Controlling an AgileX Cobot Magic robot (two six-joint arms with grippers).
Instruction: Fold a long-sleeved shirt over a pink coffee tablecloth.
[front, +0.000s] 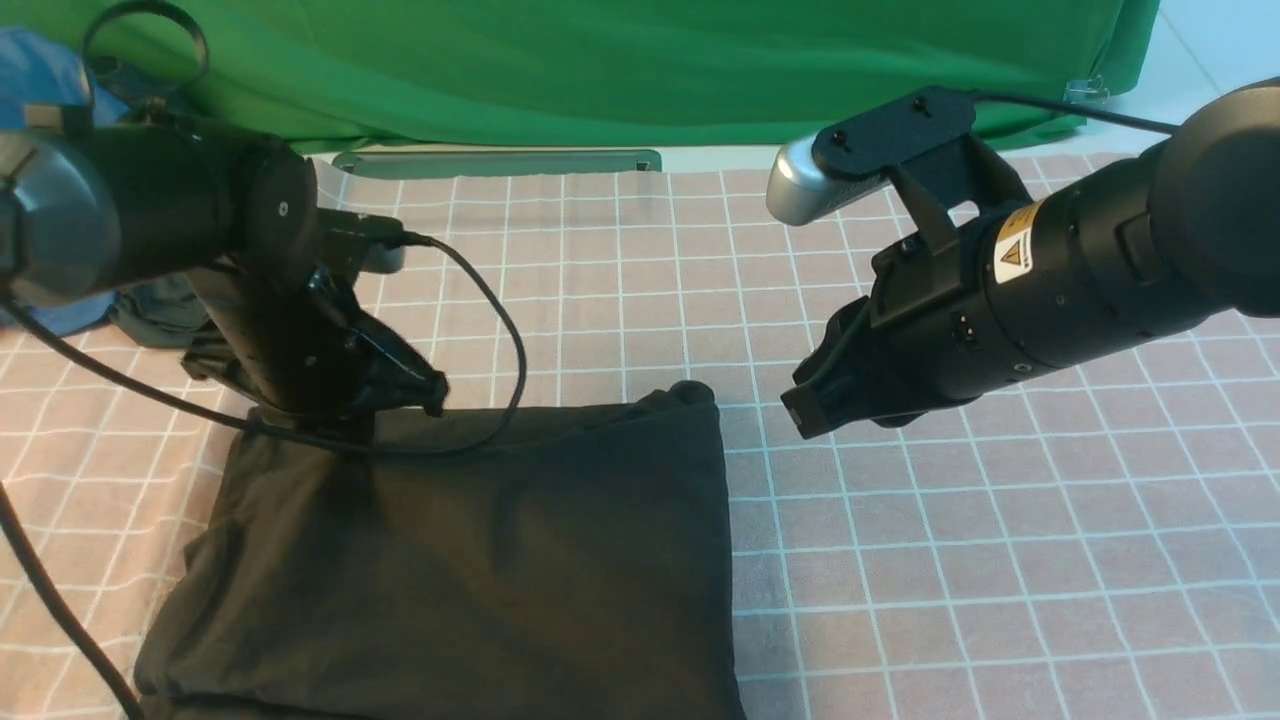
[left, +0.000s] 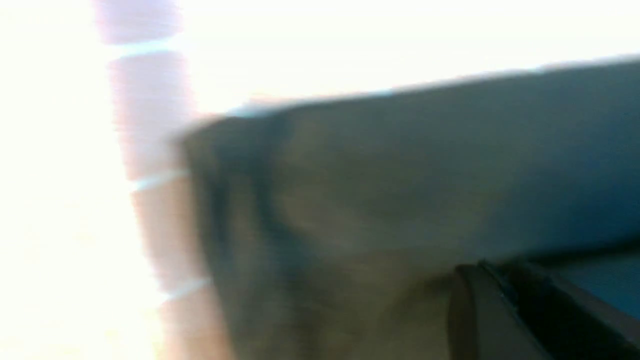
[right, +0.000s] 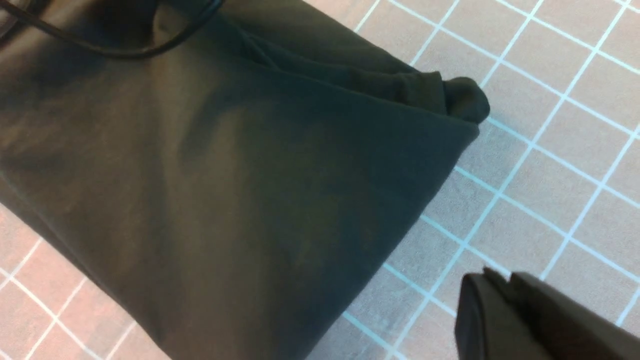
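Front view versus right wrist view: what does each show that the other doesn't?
Only the front view shows both arms, the left gripper over the shirt's far left corner, the right gripper off to its right, the green cloth and a blue garment. Only the right wrist view shows the bunched far right corner close up. Both show the folded black shirt on the pink grid tablecloth.

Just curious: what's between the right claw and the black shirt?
Only bare pink tablecloth; the front view shows the right gripper apart from the shirt.
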